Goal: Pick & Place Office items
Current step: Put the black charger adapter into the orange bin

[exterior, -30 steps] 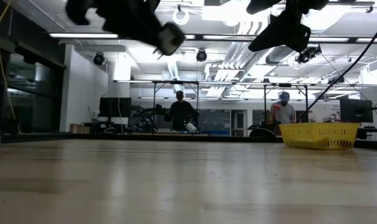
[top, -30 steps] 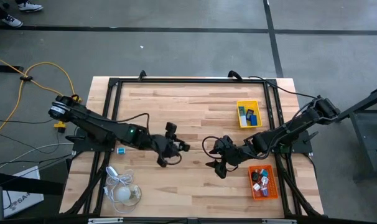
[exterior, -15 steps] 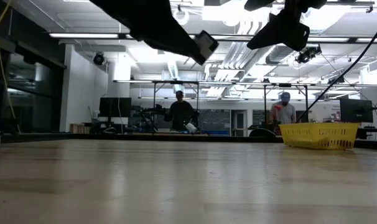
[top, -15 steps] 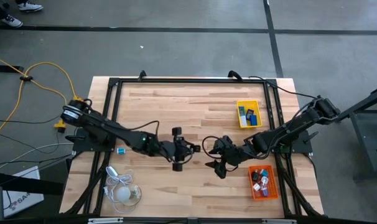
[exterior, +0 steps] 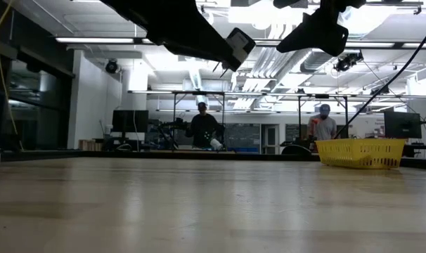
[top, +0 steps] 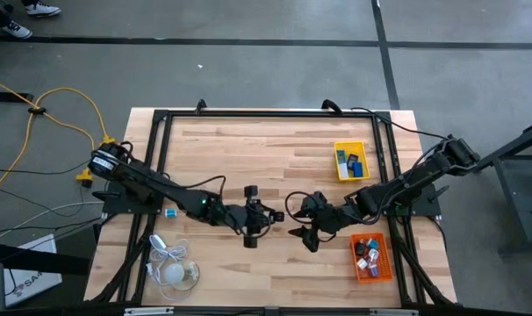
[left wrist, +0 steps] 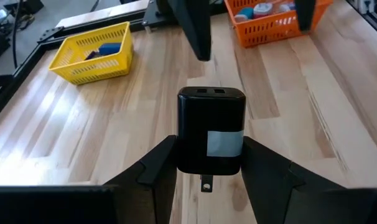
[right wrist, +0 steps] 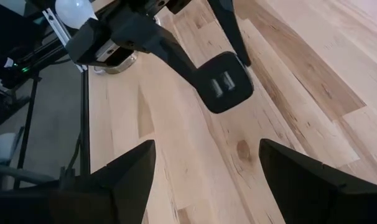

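Note:
My left gripper [left wrist: 210,163] is shut on a black charger block [left wrist: 211,130] with two ports on its front end and a grey label, high above the table's middle [top: 273,215]. In the low view the block [exterior: 240,43] hangs far above the tabletop. My right gripper [top: 295,222] stands open just to the block's right, its fingers [right wrist: 123,169] spread wide and facing the block [right wrist: 226,83] without touching it. Small office items lie in the yellow tray [top: 351,161] and the orange tray [top: 371,256]. My left gripper pinches the charger block's two side faces [left wrist: 183,155] between its two fingers, at the end with the metal prong [left wrist: 206,185]. The fingers come from the table's left, slanting slightly down. The port end [left wrist: 211,93] sticks out past them, and the block is lifted clear.
A white bulb-like thing with a coiled cord [top: 175,270] lies at the near left. A small teal piece [top: 171,211] sits by the left frame. A black frame [top: 266,112] runs round the table. People stand in the room behind.
My left gripper has carried the charger block toward the table's right, closer to my right gripper, and somewhat down. It has rolled about its own line, turning the block with it. It has kept its hold.

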Controlling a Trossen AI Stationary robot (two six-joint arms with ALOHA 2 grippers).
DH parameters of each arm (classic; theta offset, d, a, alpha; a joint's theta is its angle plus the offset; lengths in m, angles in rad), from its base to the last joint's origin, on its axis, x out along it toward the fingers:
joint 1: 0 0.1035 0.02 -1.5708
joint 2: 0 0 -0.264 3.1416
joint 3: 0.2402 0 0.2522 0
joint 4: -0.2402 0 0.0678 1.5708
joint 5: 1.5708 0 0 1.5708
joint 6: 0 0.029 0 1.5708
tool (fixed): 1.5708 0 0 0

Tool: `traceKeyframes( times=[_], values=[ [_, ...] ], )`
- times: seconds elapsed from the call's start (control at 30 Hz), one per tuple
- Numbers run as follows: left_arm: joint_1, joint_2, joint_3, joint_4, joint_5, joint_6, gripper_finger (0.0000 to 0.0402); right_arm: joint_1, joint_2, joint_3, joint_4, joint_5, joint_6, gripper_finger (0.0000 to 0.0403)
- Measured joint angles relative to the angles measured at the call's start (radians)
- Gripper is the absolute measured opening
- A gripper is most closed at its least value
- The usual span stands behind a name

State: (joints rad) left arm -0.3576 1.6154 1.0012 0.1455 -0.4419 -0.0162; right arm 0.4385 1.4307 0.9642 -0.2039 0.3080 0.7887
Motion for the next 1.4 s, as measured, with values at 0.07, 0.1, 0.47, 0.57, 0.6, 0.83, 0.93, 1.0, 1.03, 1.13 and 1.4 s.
traceKeyframes(
  times=[0.07,0.1,0.47,0.57,0.6,0.83,0.93,1.0,1.03,1.13,1.4],
  values=[
    [0.0,0.0,0.0,-0.002,0.001,0.0,0.0148,0.0,0.0,0.0,0.001,0.0,0.0,0.0274],
    [0.0,0.0,0.0,0.0,0.001,-0.001,0.0148,0.0,0.0,0.0,0.001,0.0,0.0,0.0274],
    [0.004,0.0,0.0,0.013,0.0,0.0,0.0148,0.0,0.0,0.0,0.021,0.008,-0.034,0.0274],
    [0.005,0.0,0.0,0.013,0.0,0.001,0.0148,0.0,0.0,0.0,0.024,0.007,-0.034,0.0274],
    [0.005,0.0,0.0,0.013,0.0,0.0,0.0148,0.0,0.0,0.0,0.025,0.005,-0.033,0.0274],
    [0.005,0.0,0.0,0.013,0.0,-0.007,0.0148,0.0,0.0,0.0,0.05,0.01,-0.029,0.0274],
    [0.005,0.0,0.0,0.013,0.0,0.0,0.0148,-0.007,0.0,0.0,0.064,0.009,-0.026,0.0274],
    [0.005,0.0,0.0,0.014,0.0,0.0,0.0148,-0.01,0.0,0.0,0.063,0.008,0.001,0.0274],
    [0.005,0.0,0.0,0.014,-0.001,0.0,0.0148,-0.01,0.0,0.0,0.063,0.008,0.016,0.0274],
    [0.005,0.0,0.0,0.016,0.0,0.0,0.0148,-0.009,0.0,0.0,0.063,0.007,0.017,0.0274],
    [0.005,0.0,0.0,0.021,0.0,0.001,0.0148,-0.009,0.0,0.0,0.059,0.04,-0.158,0.0274]
  ],
)
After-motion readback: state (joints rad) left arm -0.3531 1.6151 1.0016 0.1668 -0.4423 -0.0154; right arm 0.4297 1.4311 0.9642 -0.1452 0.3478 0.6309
